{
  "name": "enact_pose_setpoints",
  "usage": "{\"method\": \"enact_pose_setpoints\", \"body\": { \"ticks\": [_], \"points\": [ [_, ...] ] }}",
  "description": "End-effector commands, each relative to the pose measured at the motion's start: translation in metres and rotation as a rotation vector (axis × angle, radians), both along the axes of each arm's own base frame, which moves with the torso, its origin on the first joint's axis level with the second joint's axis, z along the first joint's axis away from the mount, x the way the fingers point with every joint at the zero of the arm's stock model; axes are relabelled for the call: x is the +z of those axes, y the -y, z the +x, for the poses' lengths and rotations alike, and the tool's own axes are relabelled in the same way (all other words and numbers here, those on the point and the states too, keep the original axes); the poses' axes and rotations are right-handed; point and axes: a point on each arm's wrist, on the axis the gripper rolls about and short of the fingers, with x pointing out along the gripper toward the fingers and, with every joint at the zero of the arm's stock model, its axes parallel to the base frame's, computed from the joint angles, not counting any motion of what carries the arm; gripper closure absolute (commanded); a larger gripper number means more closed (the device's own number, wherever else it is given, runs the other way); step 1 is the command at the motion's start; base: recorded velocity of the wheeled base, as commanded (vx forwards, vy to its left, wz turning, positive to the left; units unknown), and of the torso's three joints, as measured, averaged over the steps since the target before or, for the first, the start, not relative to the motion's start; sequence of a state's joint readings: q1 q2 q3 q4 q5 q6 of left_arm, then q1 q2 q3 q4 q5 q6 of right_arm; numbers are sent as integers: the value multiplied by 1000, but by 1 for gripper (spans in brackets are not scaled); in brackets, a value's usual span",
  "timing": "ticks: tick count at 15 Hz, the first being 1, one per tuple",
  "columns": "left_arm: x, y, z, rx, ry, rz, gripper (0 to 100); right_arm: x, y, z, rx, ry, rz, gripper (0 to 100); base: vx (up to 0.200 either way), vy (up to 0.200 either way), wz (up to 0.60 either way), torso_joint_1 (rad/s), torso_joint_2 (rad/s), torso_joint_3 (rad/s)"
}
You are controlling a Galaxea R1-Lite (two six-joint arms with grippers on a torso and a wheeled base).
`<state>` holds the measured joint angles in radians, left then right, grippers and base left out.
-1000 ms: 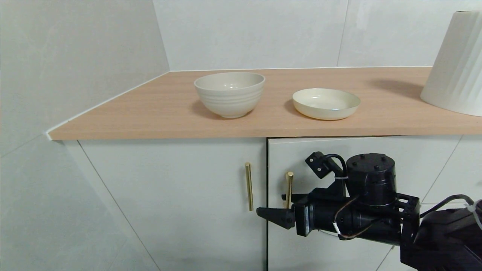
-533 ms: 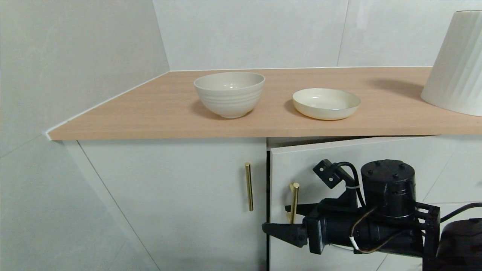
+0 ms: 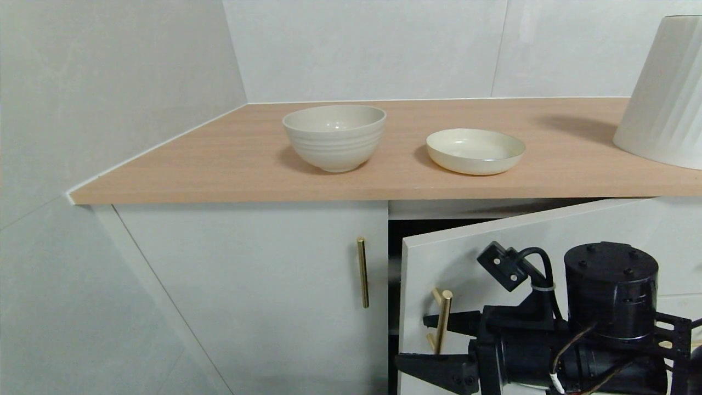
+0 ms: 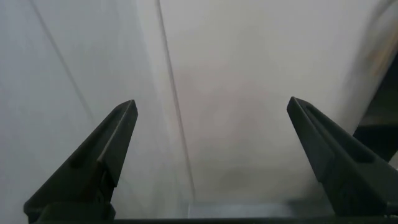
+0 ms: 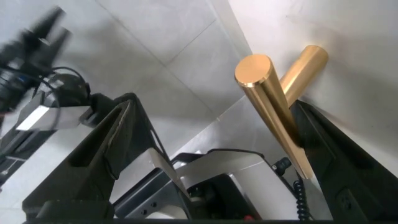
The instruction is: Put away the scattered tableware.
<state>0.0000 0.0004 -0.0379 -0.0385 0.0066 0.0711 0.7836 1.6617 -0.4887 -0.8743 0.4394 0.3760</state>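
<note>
Seen from my head, the bowl [image 3: 334,137] and dish [image 3: 475,151] sit apart on the counter [image 3: 219,170], above an ajar cabinet door [image 3: 493,241]. My left gripper [image 4: 211,104] gapes wide at a pale panel. My right gripper [image 5: 211,109] is spread wide too, with the door's handle [image 5: 270,106] between its fingers.

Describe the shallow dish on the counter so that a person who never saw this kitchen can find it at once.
Start at the wooden countertop. Two cream vessels stand on it; the shallow dish is the right one, above the partly open cabinet door. Unlike the deep ribbed bowl to its left, it is low, wide and smooth.
</note>
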Motion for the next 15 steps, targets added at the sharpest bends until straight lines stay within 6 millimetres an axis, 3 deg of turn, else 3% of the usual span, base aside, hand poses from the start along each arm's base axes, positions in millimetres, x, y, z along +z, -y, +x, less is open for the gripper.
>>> {"method": "enact_pose_setpoints", "body": {
  "ticks": [1, 3, 6, 7, 9, 11, 12, 15],
  "points": [
    [34, 2, -6, -97, 27, 8, 0, 3, 3, -7, 12, 7, 7, 0, 0, 0, 0, 0, 0, 0],
    [69, 6, 3, -281, -100, 7, 0, 5, 3, -10, 21, 13, 13, 0, 0, 0, 0, 0, 0, 0],
    [112, 10, 73, -462, -364, -52, 0, 2, 7, -15, 26, 4, 5, 0, 0, 0, 0, 0, 0, 0],
    [119, 11, 101, -474, -443, -68, 0, 3, 7, -16, 27, 7, 8, 0, 0, 0, 0, 0, 0, 0],
    [118, 21, 137, -546, -528, -86, 0, 4, 7, -16, 29, 8, 9, 0, 0, 0, 0, 0, 0, 0],
    [115, 37, 151, -641, -546, -112, 0, 4, 7, -18, 34, 9, 7, 0, 0, 0, 0, 0, 0, 0],
    [115, 43, 150, -680, -553, -131, 100, 4, 6, -18, 37, 9, 7, 0, 0, 0, 0, 0, 0, 0],
    [119, 64, 133, -840, -585, -184, 100, 3, 6, -19, 41, 7, 6, 0, 0, 0, 0, 0, 0, 0]
  ]
}}
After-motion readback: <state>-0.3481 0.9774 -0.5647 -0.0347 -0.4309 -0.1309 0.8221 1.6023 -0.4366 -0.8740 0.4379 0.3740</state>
